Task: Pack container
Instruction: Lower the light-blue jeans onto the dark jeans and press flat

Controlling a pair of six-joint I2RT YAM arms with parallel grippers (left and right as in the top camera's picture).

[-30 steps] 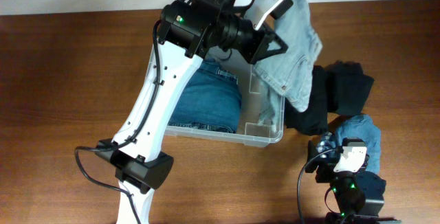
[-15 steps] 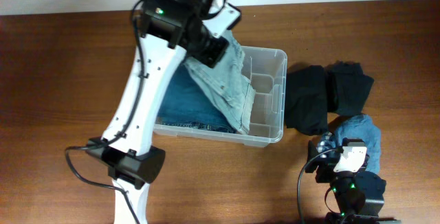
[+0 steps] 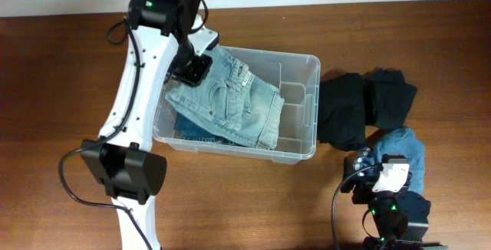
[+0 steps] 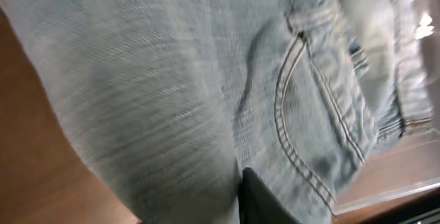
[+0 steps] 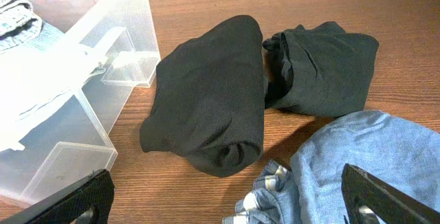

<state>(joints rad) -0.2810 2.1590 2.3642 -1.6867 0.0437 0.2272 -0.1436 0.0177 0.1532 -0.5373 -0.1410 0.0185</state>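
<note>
Overhead view: left arm reaches to the far-left corner of the container (image 3: 311, 110); right arm is parked at the near-right table (image 3: 69, 89) edge.
Change, 1.0 s: light jeans (image 3: 230, 100) hung from the left gripper (image 3: 196, 66) above the tub's far-right corner, outside its walls.
Change, 0.5 s: jeans were swinging across over the tub, draped and hanging.
Now: jeans lie partly in the tub, left end still up at the left gripper, waistband across the middle, hem toward the near-right.
Meaning: judged as the end of the placing step for this garment. Letting go and pulling the arm clear look like what is left of it.
Left gripper state: cannot tell if clamped or let go. Left wrist view is filled by light denim (image 4: 206, 80), with 1 dark finger (image 4: 265, 200) against the cloth.
Right gripper (image 5: 230, 200) state: spread wide, holding nothing, poised above a blue garment (image 5: 344, 162).
Container position: centre of the table, long side across the view. Right wrist view shows its near end wall (image 5: 103, 66), just beside the black pile.
Container contents: darker blue denim (image 3: 188, 131) at the bottom, light jeans on top covering most of it.
Container, right section: narrow moulded end past the jeans' hem looks bare.
Outside, right of tub: 2 black folded bundles, 1 (image 3: 345, 116) just beside the tub wall, 1 (image 3: 391, 97) touching it farther right.
Outside, near right: the blue garment, crumpled, under the right wrist.
Progress: judged about halfway, with 2 items in and 3 out.
</note>
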